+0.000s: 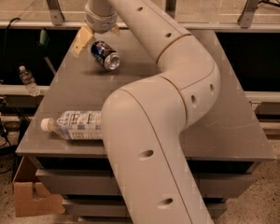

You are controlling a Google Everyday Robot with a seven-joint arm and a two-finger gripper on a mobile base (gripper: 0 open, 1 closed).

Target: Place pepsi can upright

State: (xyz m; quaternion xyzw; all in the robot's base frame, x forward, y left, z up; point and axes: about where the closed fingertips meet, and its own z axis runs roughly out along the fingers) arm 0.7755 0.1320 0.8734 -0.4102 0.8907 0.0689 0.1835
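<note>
warm, dim overhead light; a soft shadow on the desk (233,125) beside the pepsi can (105,55), below the gripper (99,35) at upper left.

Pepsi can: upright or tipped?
Tipped: the can lies on its side on the table, silver end toward camera. Gripper hovers over it, fingers open.

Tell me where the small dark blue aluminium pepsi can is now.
In the camera view, the pepsi can lies on its side far left on the grey table, just below the open gripper, beyond the clear plastic water bottle.

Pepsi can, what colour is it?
Pepsi can: dark blue, silver end, camera view. Gripper open, right by it.
</note>
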